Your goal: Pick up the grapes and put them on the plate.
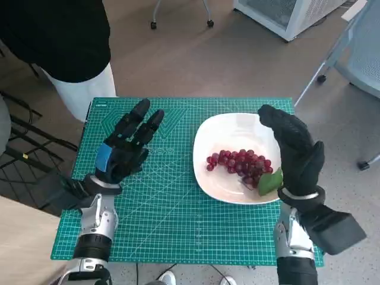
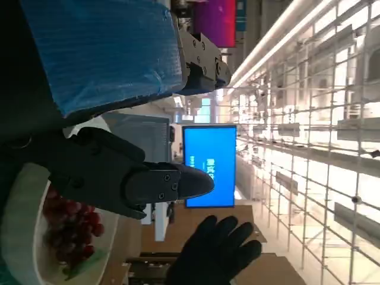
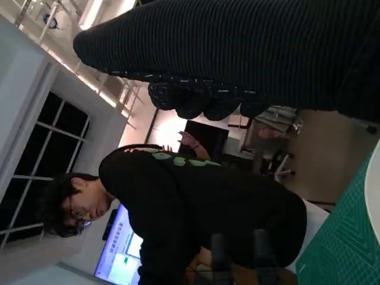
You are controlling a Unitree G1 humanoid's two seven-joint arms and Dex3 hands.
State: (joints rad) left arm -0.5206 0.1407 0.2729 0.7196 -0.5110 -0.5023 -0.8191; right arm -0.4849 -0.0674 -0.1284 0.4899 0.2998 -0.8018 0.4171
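Observation:
A bunch of red grapes (image 1: 240, 163) with a green leaf (image 1: 270, 181) lies on the white plate (image 1: 228, 127), right of the mat's middle. My right hand (image 1: 295, 151) in its black glove hovers over the plate's right rim, fingers apart and holding nothing. My left hand (image 1: 126, 147), blue tape on its back, is raised above the mat's left half with fingers spread and nothing in them. The left wrist view shows the grapes (image 2: 68, 228) on the plate (image 2: 21, 237) past my left hand's fingers (image 2: 119, 178), and the gloved right hand (image 2: 217, 249) beyond.
The green cutting mat (image 1: 172, 219) covers the small table. A person in a black top and white trousers (image 1: 71, 47) stands at the table's far left corner, also seen as a person (image 3: 196, 208) in the right wrist view. Chair legs and a white unit (image 1: 285, 15) stand on the floor behind.

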